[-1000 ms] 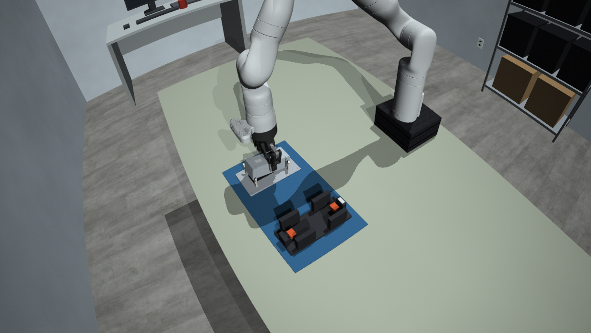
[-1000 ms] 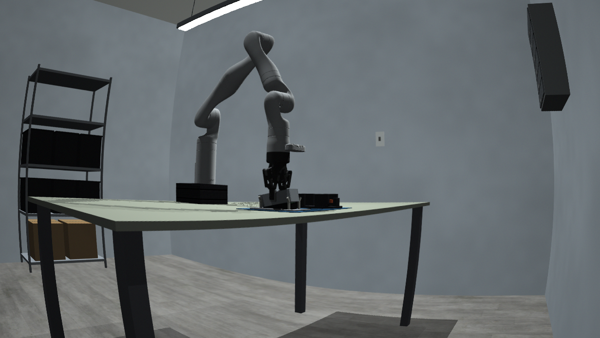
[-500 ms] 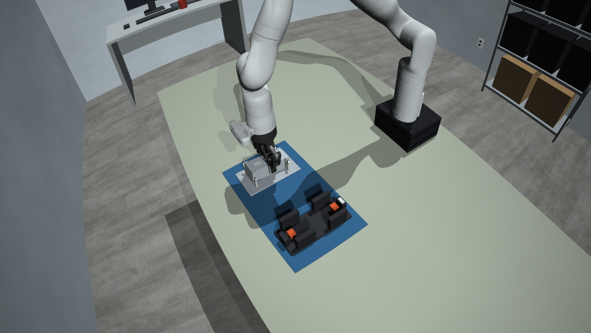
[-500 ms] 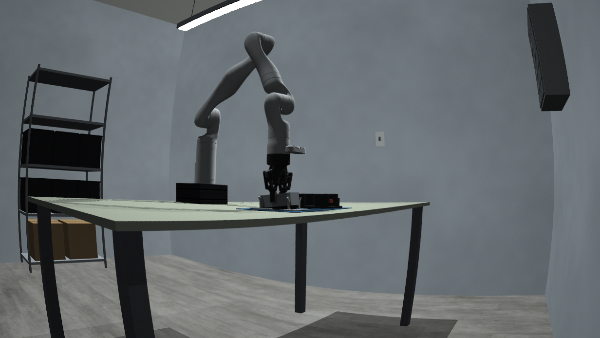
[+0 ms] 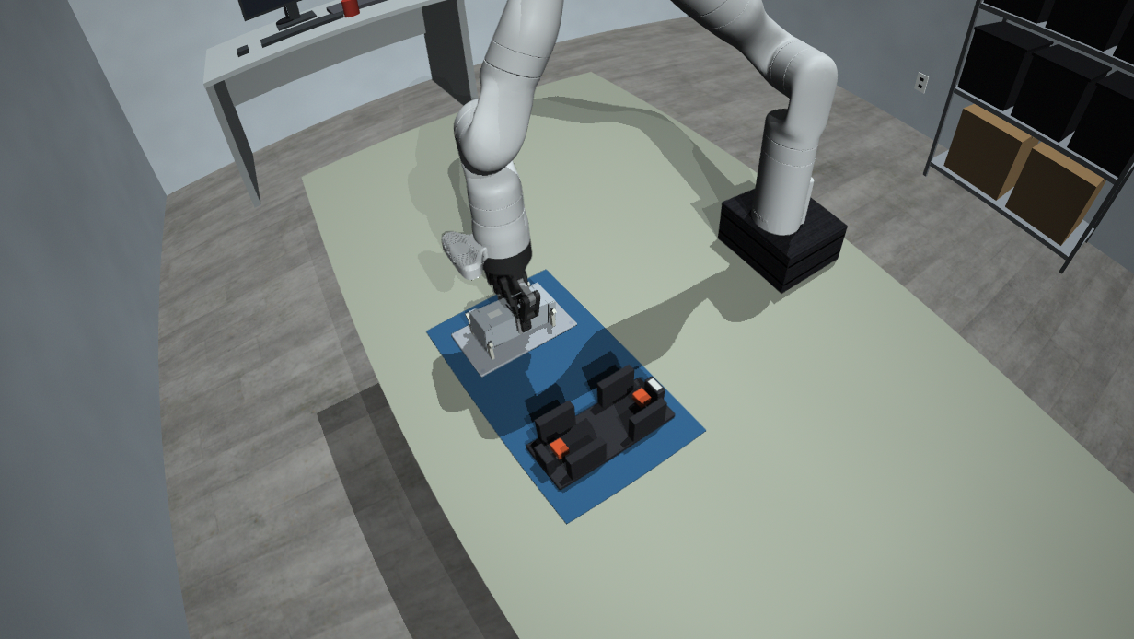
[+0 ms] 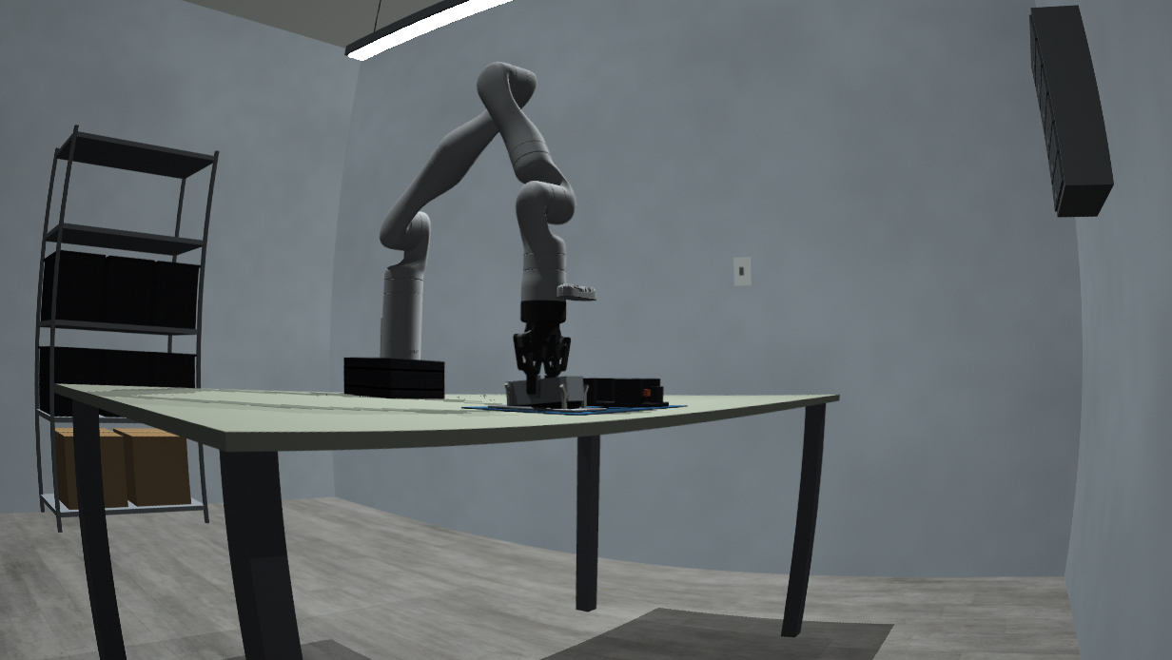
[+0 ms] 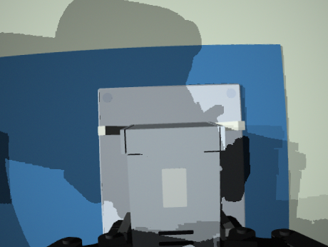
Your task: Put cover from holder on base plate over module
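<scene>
The gripper (image 5: 524,310) was found pointing straight down over the near end of the blue mat (image 5: 507,380), with its fingers clamped on the grey cover (image 5: 493,325). The grasp was made across the cover's width, as seen from the wrist, where the cover (image 7: 172,183) filled the space between the two black finger linkages. The cover was positioned over the light grey base plate (image 5: 559,323), within the small upright pegs at the plate's edges. In the exterior view the cover (image 6: 547,392) appeared low, at or just above the plate; whether it rested fully on the plate could not be told. The module was not visible in any view, being hidden under the cover if present there.

A pale rectangular patch and several dark slots were noted on the cover's top face. No dent in the walls could be made out at this resolution.

The black holder (image 5: 603,428), with orange parts at two of its corners, was seen at the other end of the mat, well apart from the gripper, with its middle bay vacant. The mat lay on the pale green table (image 5: 793,476). The arm's black pedestal (image 5: 825,238) stood on the same table.
</scene>
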`<state>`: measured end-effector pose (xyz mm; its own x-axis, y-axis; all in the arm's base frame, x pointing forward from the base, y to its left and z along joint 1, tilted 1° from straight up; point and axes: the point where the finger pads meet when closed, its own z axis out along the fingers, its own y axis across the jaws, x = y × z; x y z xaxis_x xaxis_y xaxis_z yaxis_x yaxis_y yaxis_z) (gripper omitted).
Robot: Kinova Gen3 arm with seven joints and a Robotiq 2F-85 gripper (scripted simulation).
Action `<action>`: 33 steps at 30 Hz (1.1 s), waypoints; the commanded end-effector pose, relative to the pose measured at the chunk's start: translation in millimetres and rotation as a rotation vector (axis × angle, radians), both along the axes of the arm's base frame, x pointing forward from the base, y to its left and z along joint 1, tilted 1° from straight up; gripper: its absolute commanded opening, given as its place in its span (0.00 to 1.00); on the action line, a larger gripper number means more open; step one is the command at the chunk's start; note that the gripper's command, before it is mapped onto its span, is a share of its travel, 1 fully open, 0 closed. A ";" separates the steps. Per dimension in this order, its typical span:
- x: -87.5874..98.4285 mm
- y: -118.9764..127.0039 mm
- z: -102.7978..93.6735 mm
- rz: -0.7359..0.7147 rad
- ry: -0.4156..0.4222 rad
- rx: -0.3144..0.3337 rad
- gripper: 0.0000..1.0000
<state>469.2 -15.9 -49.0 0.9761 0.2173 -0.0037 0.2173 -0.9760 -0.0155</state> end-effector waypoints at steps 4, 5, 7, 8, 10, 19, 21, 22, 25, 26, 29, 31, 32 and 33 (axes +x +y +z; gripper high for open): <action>-0.3 -0.1 0.1 0.000 0.000 0.000 0.00; 0.9 0.0 0.3 0.000 -0.002 0.000 0.00; 1.5 0.2 -0.7 0.000 -0.001 0.000 0.00; 1.7 0.3 -1.1 0.000 -0.001 0.000 0.00; 2.3 0.4 -2.1 0.000 0.000 0.000 0.00; 3.4 0.7 -4.0 0.000 0.000 0.000 0.00; 3.4 0.7 -4.0 0.000 0.000 0.000 0.00; 3.7 0.6 -3.3 0.000 -0.001 0.000 0.00; 3.4 0.6 -3.4 0.000 0.000 0.000 0.00; 3.3 0.6 -3.4 0.000 0.000 0.000 0.00; 3.0 0.7 -3.5 0.000 0.000 0.000 0.00; 2.8 0.7 -3.6 0.000 0.000 0.000 0.00; 2.8 0.7 -3.6 0.000 0.000 0.000 0.00; 2.8 0.7 -3.6 0.000 0.000 0.000 0.00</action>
